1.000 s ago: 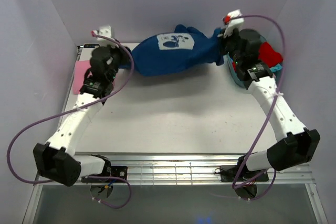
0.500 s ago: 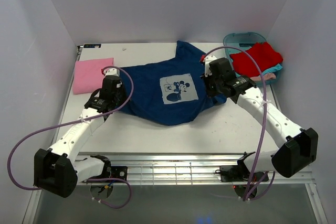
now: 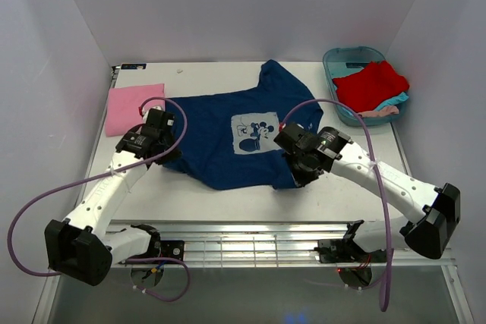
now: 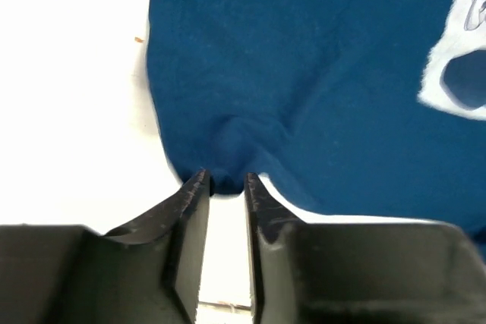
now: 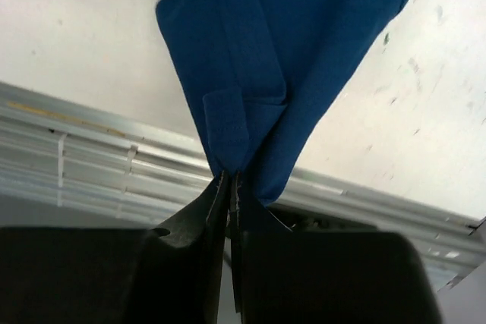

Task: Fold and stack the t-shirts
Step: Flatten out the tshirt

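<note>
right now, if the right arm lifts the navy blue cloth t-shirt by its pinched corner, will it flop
Probably floppy: the navy blue cloth t-shirt creases into folds where the right gripper pinches its corner. Likely light, as it lies thin and flat. Pulled, it may bunch rather than slide; it puckers at the open left gripper.

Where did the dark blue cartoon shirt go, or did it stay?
Yes: the navy blue cloth t-shirt came toward the near edge, relative to the flat pink t-shirt, spreading out.
</note>
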Controlling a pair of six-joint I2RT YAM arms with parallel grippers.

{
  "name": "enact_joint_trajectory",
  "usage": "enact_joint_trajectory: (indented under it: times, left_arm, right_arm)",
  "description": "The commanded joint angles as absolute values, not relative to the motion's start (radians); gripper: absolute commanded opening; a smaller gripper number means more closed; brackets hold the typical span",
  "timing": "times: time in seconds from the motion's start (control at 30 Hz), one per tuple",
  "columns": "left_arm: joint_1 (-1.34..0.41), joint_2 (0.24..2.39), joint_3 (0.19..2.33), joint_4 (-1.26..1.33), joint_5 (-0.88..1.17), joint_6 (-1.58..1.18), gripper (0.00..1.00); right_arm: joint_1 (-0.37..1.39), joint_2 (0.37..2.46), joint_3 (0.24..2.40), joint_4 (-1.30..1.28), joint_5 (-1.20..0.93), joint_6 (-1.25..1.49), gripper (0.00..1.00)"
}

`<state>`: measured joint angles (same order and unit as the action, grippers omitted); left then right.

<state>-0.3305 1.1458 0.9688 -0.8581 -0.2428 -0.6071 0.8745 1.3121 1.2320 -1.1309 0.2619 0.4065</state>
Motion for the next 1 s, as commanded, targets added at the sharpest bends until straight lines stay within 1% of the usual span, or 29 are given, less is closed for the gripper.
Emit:
enact_joint_trajectory:
  times: [0.0, 0.03, 0.07, 0.13, 0.27, 0.3, 0.33, 0.37, 0.4, 0.43, 0.47, 0.5, 0.57, 0.6, 0.67, 0.73, 0.77, 0.8, 0.87, 0.93, 0.97]
  left_arm:
    - [-0.334, 1.123, 1.032, -0.982, -0.282, -0.65, 0.39]
    - [-0.334, 1.115, 1.038, -0.998, -0.29, -0.655, 0.41]
    - [-0.334, 1.098, 1.049, -1.003, -0.308, -0.66, 0.44]
    - [-0.334, 1.082, 1.058, -1.009, -0.333, -0.669, 0.47]
    - [-0.334, 1.062, 1.088, -1.009, -0.388, -0.683, 0.47]
    - [-0.334, 1.062, 1.089, -1.009, -0.4, -0.684, 0.48]
    - [-0.334, 1.06, 1.092, -1.015, -0.403, -0.686, 0.5]
    - [-0.334, 1.058, 1.092, -1.023, -0.405, -0.69, 0.54]
    - [-0.334, 1.054, 1.091, -1.026, -0.406, -0.692, 0.57]
    - [-0.334, 1.051, 1.088, -1.029, -0.405, -0.693, 0.58]
    - [-0.336, 1.046, 1.085, -1.028, -0.405, -0.698, 0.58]
    - [-0.334, 1.04, 1.077, -1.026, -0.403, -0.706, 0.58]
    - [-0.336, 1.034, 1.071, -0.991, -0.384, -0.707, 0.58]
    - [-0.336, 1.032, 1.071, -0.974, -0.368, -0.71, 0.58]
    - [-0.344, 1.042, 1.051, -0.888, -0.292, -0.707, 0.53]
    - [-0.373, 1.058, 1.011, -0.778, -0.243, -0.712, 0.46]
    - [-0.388, 1.083, 0.996, -0.741, -0.206, -0.713, 0.36]
    - [-0.426, 1.101, 0.983, -0.704, -0.196, -0.715, 0.31]
    - [-0.471, 1.173, 0.963, -0.631, -0.207, -0.718, 0.24]
    - [-0.538, 1.227, 0.962, -0.577, -0.225, -0.712, 0.25]
    - [-0.554, 1.277, 0.963, -0.565, -0.225, -0.709, 0.27]
  right_arm:
    - [0.939, 1.244, 1.207, -1.308, 0.266, 0.601, 0.08]
    - [0.942, 1.229, 1.175, -1.308, 0.258, 0.63, 0.08]
    - [0.957, 1.198, 1.161, -1.308, 0.256, 0.69, 0.08]
    - [0.963, 1.169, 1.138, -1.307, 0.262, 0.735, 0.08]
    - [0.963, 1.1, 1.063, -1.308, 0.29, 0.816, 0.08]
    - [0.963, 1.074, 1.043, -1.307, 0.291, 0.836, 0.09]
    - [0.965, 1.065, 1.026, -1.305, 0.293, 0.847, 0.13]
    - [0.963, 1.055, 1.006, -1.308, 0.291, 0.857, 0.18]
    - [0.963, 1.039, 0.973, -1.307, 0.279, 0.864, 0.34]
    - [0.963, 1.031, 0.959, -1.308, 0.275, 0.88, 0.39]
    - [0.965, 1.023, 0.948, -1.308, 0.27, 0.888, 0.41]
    - [0.968, 1.006, 0.945, -1.307, 0.27, 0.896, 0.48]
    - [0.977, 0.989, 0.957, -1.293, 0.284, 0.908, 0.54]
    - [0.977, 0.974, 0.966, -1.278, 0.302, 0.902, 0.59]
    - [0.977, 0.963, 0.985, -1.199, 0.319, 0.859, 0.61]
    - [0.977, 0.965, 0.957, -1.117, 0.319, 0.815, 0.61]
    - [0.977, 0.971, 0.942, -1.073, 0.316, 0.775, 0.61]
    - [0.977, 0.989, 0.922, -0.983, 0.302, 0.755, 0.6]
    - [0.977, 1.024, 0.853, -0.886, 0.291, 0.707, 0.6]
    - [0.977, 1.051, 0.807, -0.749, 0.295, 0.68, 0.58]
    - [0.976, 1.081, 0.769, -0.706, 0.301, 0.667, 0.57]
